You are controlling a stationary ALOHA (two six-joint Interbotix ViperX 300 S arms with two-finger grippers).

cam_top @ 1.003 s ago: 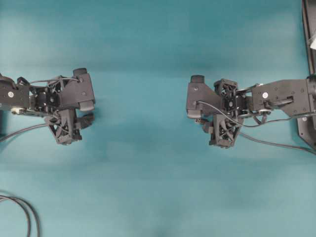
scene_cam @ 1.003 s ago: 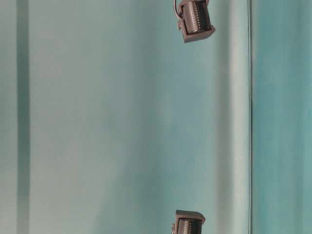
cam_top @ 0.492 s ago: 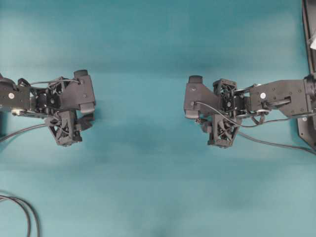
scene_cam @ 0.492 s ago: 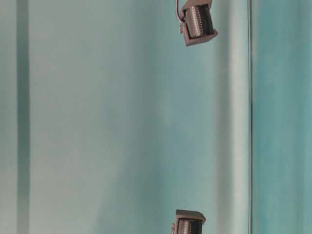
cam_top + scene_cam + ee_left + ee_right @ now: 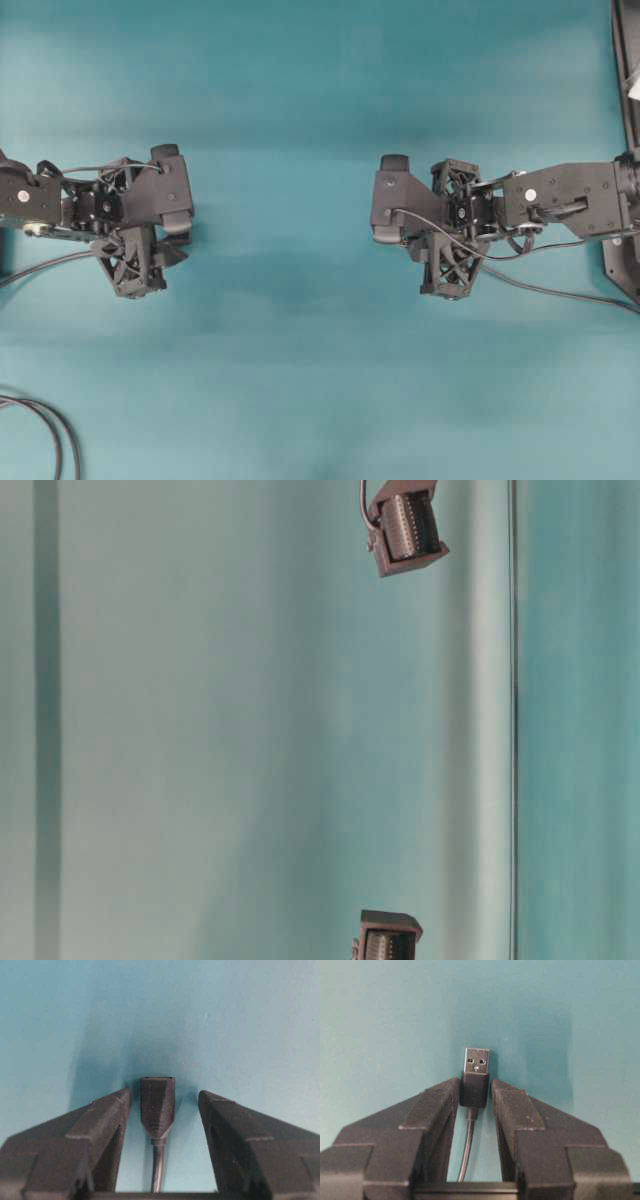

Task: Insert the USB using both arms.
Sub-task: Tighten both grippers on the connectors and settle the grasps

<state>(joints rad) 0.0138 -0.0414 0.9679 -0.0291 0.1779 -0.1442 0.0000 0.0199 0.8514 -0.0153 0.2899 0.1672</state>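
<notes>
My right tool (image 5: 475,1092) is clamped on the USB (image 5: 476,1077), its silver tip poking past the fingertips above the teal counter (image 5: 380,1010). My left tool (image 5: 164,1102) stands apart around the dark socket (image 5: 157,1105), not touching it.

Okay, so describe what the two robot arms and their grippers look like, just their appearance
Both arms are matte black. The left gripper and right gripper each have two wedge-shaped fingers tapering to blunt tips, lattice-braced seen from overhead. A boxy black wrist camera tops each wrist. Thin black cables loop across the wrists, and small white round markings dot the forearm links.
</notes>
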